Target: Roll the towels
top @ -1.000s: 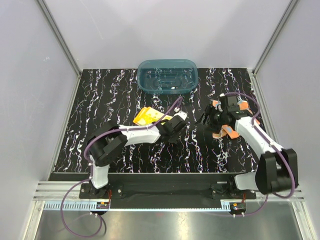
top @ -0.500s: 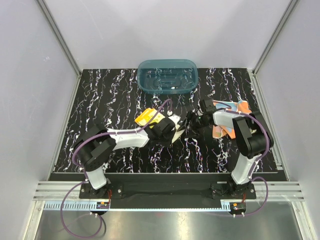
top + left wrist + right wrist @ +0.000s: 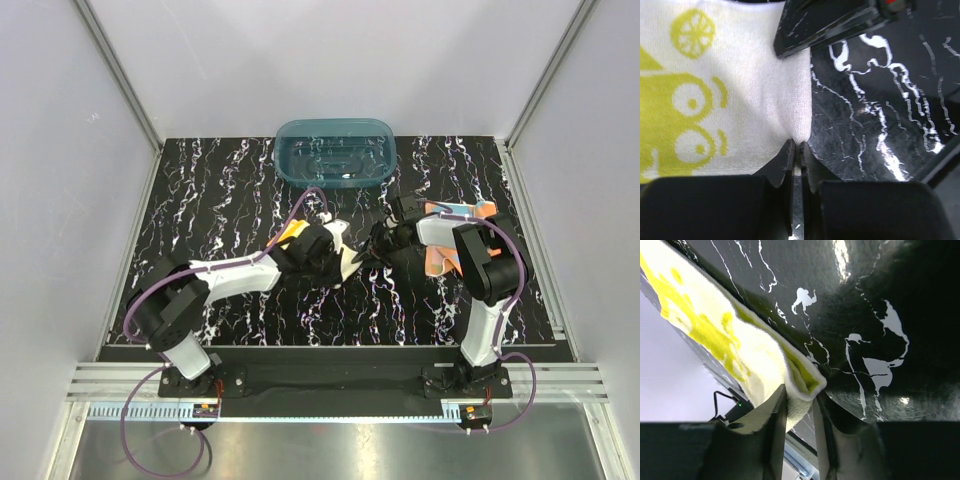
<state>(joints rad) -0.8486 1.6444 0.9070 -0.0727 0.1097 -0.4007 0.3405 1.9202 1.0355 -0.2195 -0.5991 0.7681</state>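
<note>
Top external: yellow towel (image 3: 290,234), orange towel (image 3: 462,211) lie apparently outside teal tub (image 3: 335,122).

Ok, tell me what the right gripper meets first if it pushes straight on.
The yellow towel, whose folded edge lies between the right gripper's still-open fingers. Just beyond, seen from above, sits the left gripper; depth is unclear.

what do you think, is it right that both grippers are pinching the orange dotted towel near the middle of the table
Not quite. The cloth the left gripper pinches is the yellow towel, not the orange one. The left wrist view shows the left gripper closed on its pale corner, and the right wrist view shows the right gripper still open around its folded edge. The orange towel lies ungripped by the right arm in the top view.
</note>
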